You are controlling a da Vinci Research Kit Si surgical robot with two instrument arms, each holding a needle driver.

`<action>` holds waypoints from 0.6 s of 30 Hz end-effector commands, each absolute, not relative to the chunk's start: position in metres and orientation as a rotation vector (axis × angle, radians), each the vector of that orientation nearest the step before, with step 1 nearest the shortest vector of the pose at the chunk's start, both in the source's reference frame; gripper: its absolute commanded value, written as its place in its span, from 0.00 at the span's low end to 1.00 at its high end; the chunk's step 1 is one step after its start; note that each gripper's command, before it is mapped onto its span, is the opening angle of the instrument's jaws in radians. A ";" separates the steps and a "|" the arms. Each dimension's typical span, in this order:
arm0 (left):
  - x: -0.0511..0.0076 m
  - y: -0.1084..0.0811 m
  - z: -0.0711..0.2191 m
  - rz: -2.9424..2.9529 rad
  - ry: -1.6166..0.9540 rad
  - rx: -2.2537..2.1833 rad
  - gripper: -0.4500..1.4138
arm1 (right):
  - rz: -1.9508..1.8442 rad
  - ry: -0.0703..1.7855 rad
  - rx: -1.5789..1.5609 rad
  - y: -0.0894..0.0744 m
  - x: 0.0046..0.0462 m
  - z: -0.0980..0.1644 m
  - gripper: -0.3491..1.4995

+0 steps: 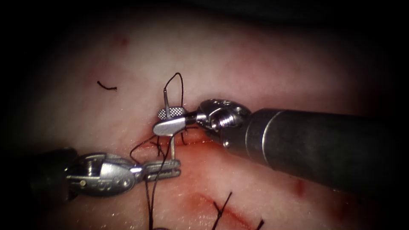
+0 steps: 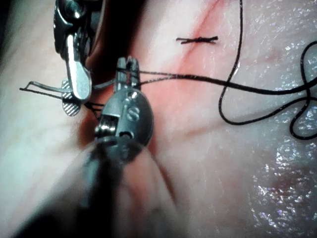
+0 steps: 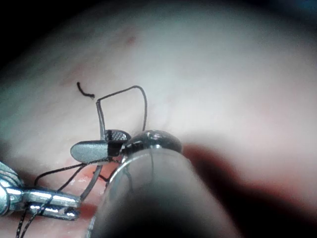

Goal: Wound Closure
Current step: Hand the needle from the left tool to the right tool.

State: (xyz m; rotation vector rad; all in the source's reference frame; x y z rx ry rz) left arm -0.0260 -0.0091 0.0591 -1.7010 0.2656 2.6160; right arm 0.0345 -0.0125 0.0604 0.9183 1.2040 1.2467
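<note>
As seen from the endoscope above, the cut ran as a reddened line across the pale tissue, and everything else lay around it.

Nearest the viewer, below the cut, two short cut ends of thread stuck up from a red stitched stretch of the tissue. Just above them, the left tool came in from the left of the cut, its jaws pressed together on the lower tip of the needle, close to the tissue surface. Dark thread trailed down past these jaws and looped over the cut's left edge.

Directly over the cut, the right tool reached in from the right. Its jaws were slightly parted around the middle of the needle; whether they actually gripped it could not be told. The needle stood nearly upright between the two tools, out of the tissue, its upper end rising above the right tool's jaws. From that end the thread arched up and curved back down toward the cut.

Farther off, above and left of the cut, a small loose thread scrap lay alone on the tissue.
</note>
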 end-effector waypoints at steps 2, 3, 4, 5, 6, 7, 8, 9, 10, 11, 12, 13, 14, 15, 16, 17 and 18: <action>-0.0266 -0.009 0.060 2.616 0.270 -1.702 0.00 | 1.245 1.206 0.919 -0.012 0.0354 0.061 0.26; -0.0266 -0.009 0.060 2.616 0.271 -1.702 0.00 | 1.245 1.206 0.919 -0.012 0.0354 0.061 0.11; -0.0266 -0.009 0.060 2.619 0.269 -1.700 0.00 | 1.246 1.206 0.918 -0.012 0.0354 0.061 0.00; -0.0266 -0.009 0.060 2.619 0.269 -1.700 0.00 | 1.246 1.206 0.918 -0.012 0.0354 0.061 0.00; -0.0267 -0.009 0.060 2.622 0.268 -1.699 0.00 | 1.249 1.202 0.914 -0.012 0.0354 0.061 0.00; -0.0267 -0.009 0.060 2.623 0.269 -1.699 0.00 | 1.256 1.198 0.906 -0.012 0.0354 0.061 0.00; -0.0267 -0.009 0.060 2.623 0.269 -1.699 0.00 | 1.256 1.198 0.906 -0.012 0.0354 0.061 0.00; -0.0267 -0.009 0.060 2.626 0.267 -1.698 0.00 | 1.263 1.190 0.897 -0.012 0.0354 0.061 0.00; -0.0267 -0.009 0.060 2.627 0.270 -1.698 0.00 | 1.272 1.181 0.888 -0.012 0.0353 0.061 0.00; -0.0267 -0.009 0.060 2.627 0.270 -1.698 0.00 | 1.272 1.181 0.888 -0.012 0.0353 0.061 0.00; -0.0268 -0.010 0.060 2.627 0.271 -1.698 0.00 | 1.276 1.180 0.884 -0.012 0.0352 0.061 0.00; -0.0268 -0.010 0.060 2.637 0.285 -1.686 0.00 | 1.284 1.178 0.877 -0.012 0.0350 0.061 0.00; -0.0268 -0.010 0.060 2.637 0.285 -1.686 0.00 | 1.284 1.178 0.877 -0.012 0.0350 0.061 0.00; -0.0268 -0.010 0.060 2.621 0.269 -1.658 0.18 | 1.285 1.178 0.877 -0.012 0.0348 0.061 0.00; -0.0268 -0.010 0.060 2.568 0.283 -1.582 0.31 | 1.295 1.175 0.875 -0.011 0.0343 0.061 0.00; -0.0267 -0.010 0.060 2.551 0.308 -1.552 0.38 | 1.300 1.173 0.873 -0.011 0.0340 0.061 0.00; -0.0267 -0.010 0.060 2.551 0.308 -1.552 0.38 | 1.300 1.173 0.873 -0.011 0.0340 0.061 0.00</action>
